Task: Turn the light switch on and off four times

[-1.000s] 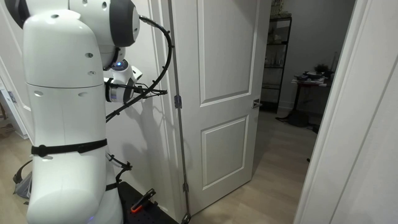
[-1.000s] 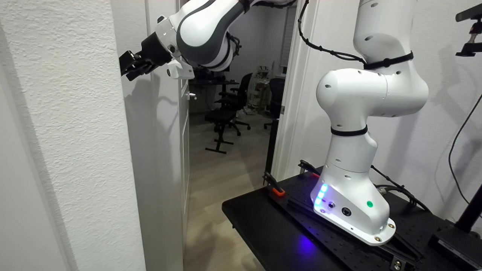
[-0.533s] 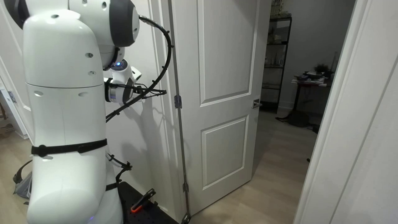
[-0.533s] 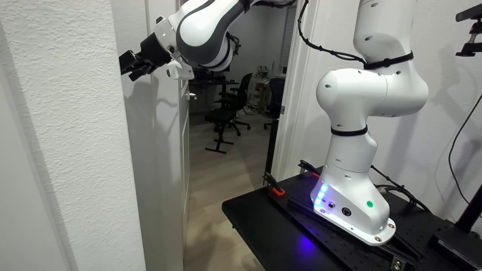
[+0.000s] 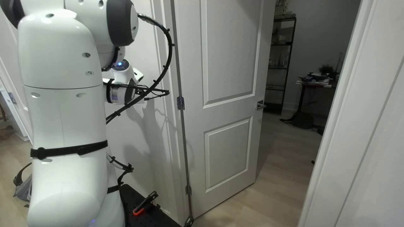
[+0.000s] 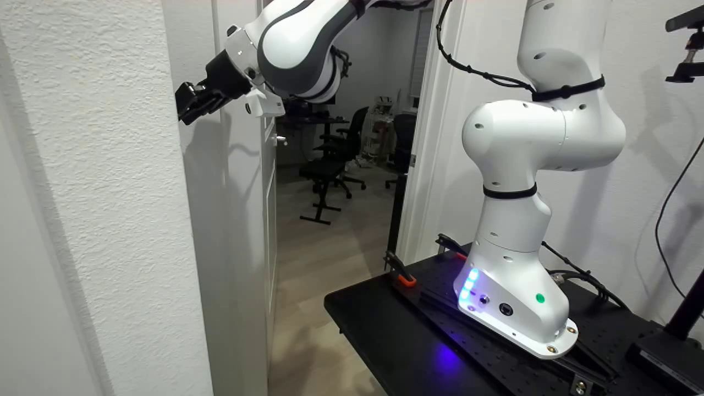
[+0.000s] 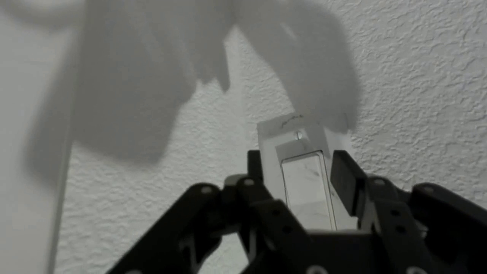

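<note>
In the wrist view the light switch (image 7: 306, 186), a pale flat rocker in a white wall plate (image 7: 272, 152), lies between and beyond the fingers. The lower part of the rocker is hidden by the gripper's body. My gripper (image 7: 299, 169) is black and partly open, one finger on each side of the rocker, with nothing held. Whether a fingertip touches the plate, I cannot tell. The gripper (image 6: 188, 103) also shows in an exterior view, its tips partly cut off by a wall corner. No switch can be made out in either exterior view.
A textured white wall corner (image 6: 110, 165) stands close beside the gripper. A white panelled door (image 5: 228, 94) hangs half open next to the arm. The robot's base is on a black table (image 6: 385, 335) with orange-tipped clamps (image 6: 404, 275).
The fingers have drawn closer together since half a second ago, when they stood more spread. The upper arm has shifted slightly; the hand stays at nearly the same place by the wall.
</note>
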Available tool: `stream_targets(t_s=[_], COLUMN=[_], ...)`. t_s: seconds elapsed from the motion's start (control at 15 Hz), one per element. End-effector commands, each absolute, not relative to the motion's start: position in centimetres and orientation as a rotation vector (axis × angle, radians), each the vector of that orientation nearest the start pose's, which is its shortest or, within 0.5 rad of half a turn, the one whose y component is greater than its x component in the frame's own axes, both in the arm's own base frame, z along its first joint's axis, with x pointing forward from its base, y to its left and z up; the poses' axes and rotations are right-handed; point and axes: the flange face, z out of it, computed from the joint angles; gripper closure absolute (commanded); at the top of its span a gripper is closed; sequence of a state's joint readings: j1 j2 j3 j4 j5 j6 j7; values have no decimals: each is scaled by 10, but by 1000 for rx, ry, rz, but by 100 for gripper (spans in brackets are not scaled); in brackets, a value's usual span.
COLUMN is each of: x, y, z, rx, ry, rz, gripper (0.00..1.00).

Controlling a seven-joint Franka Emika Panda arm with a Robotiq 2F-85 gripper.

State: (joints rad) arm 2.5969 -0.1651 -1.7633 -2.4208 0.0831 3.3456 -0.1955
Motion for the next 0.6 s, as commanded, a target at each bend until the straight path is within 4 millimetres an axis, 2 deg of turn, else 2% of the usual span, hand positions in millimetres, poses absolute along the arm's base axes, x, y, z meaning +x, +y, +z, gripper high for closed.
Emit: stream_targets(t_s=[0.0, 0.13, 0.2, 0.53], x=[379, 379, 379, 376], y=[382, 381, 382, 384], z=[411, 414, 415, 416], rx=[-2286, -2282, -2280, -2269], ry=[-1060, -1063, -1065, -1076], rz=[-1132, -1161, -1169, -1173], gripper=[80, 95, 99, 100])
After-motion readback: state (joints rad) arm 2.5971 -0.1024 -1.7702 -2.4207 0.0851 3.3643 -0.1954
